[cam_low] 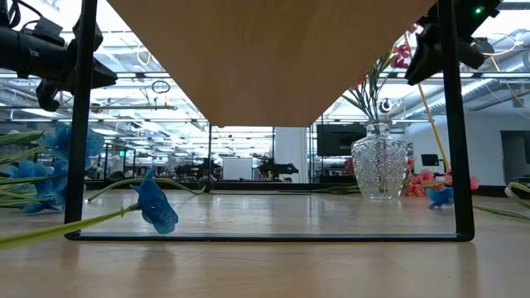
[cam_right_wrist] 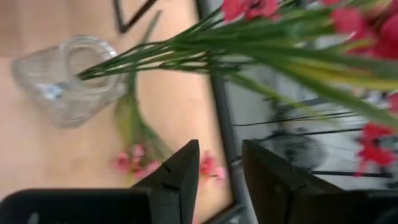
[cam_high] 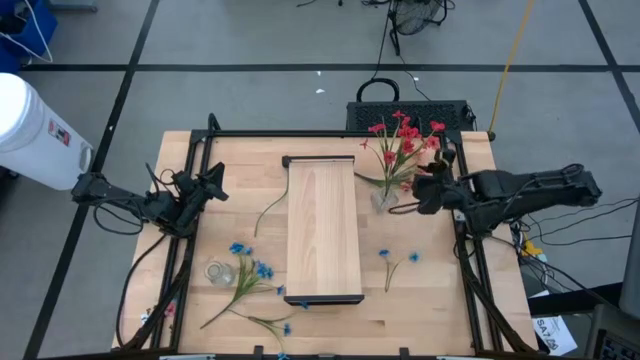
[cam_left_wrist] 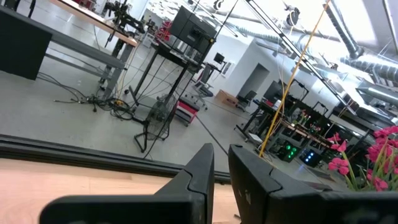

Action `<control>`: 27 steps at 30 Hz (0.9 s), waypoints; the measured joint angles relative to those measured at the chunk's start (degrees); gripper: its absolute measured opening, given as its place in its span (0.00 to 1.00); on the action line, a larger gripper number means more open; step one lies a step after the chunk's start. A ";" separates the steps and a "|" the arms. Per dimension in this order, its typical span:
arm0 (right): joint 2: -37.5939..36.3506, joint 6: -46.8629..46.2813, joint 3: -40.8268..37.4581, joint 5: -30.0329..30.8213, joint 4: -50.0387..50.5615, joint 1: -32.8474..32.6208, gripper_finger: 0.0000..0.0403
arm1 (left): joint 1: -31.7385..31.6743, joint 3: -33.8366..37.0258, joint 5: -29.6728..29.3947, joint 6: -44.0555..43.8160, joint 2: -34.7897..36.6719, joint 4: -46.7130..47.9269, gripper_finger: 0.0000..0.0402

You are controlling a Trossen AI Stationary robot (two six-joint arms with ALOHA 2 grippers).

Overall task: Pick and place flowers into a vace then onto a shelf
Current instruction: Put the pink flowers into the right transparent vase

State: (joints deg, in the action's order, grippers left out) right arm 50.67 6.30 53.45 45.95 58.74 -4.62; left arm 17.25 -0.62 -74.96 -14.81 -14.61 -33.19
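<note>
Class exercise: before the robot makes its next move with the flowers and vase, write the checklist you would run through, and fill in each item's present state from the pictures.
1. Red flowers have stems in the glass vase: ok.
2. Vase upright on the table: ok.
3. Right end effector close to the stems, nothing between its fingers: ok.
4. Shelf top free for the vase: ok.
5. Blue flowers in a vase: not ok, lying on the table.
6. Left end effector empty and parked clear at the table's left: ok.
</note>
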 joint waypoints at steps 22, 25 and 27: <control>-3.79 11.89 -11.39 -33.09 -20.07 31.03 0.34 | -0.01 0.00 0.00 0.02 0.00 0.00 0.13; -3.50 13.28 -11.39 -35.94 -19.86 36.10 0.37 | 0.00 0.00 0.00 0.00 0.00 0.00 0.13; -3.47 12.54 -11.39 -38.96 -20.00 39.70 0.38 | -0.01 0.00 0.00 0.00 0.00 0.00 0.13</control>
State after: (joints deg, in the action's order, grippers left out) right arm 47.20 18.85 42.06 6.99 38.74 35.09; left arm 17.23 -0.62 -74.96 -14.81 -14.61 -33.19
